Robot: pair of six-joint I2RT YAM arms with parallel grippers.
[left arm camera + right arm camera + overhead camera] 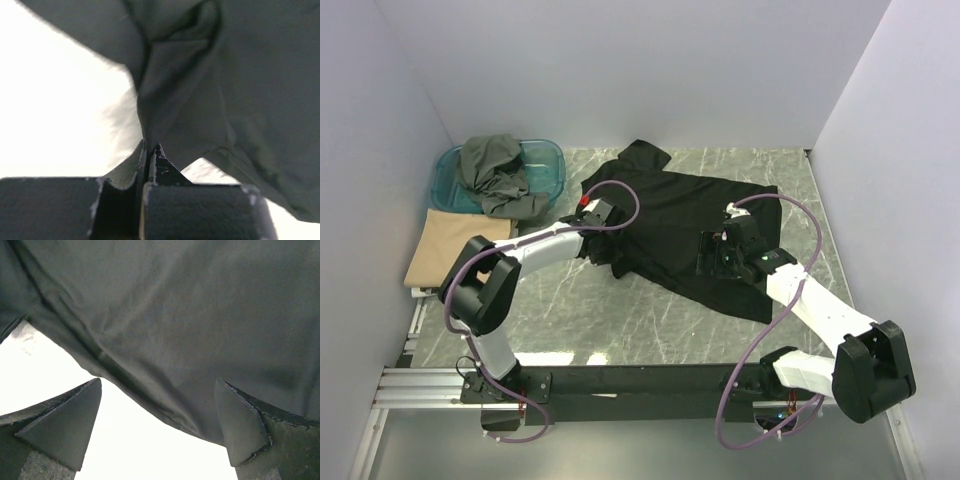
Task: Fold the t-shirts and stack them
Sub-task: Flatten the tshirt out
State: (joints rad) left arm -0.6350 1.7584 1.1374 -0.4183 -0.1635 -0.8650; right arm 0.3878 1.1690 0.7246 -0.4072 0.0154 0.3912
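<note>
A: Black t-shirt (690,225), position and handling?

B: Spread rumpled on the marble table (620,320), right of centre, between the two arms. Judged light, limp and non-slippery. It will sag and drag wherever it is unsupported. Best gripped at a hem or sleeve edge, at two well-separated points, so it lifts flat.

A: Left gripper (149,150)?

B: Jaws shut tight on a pinched ridge of the black cloth, at the shirt's left edge.

A: Right gripper (157,395)?

B: Jaws wide apart, above the shirt. The cloth lies below the fingers (240,425) and is not clamped.

A: Other shirts?

B: The tan t-shirt (450,250) lies folded flat at far left. The grey-olive t-shirt (495,175) is bunched in the teal tub (552,160) behind it.
</note>
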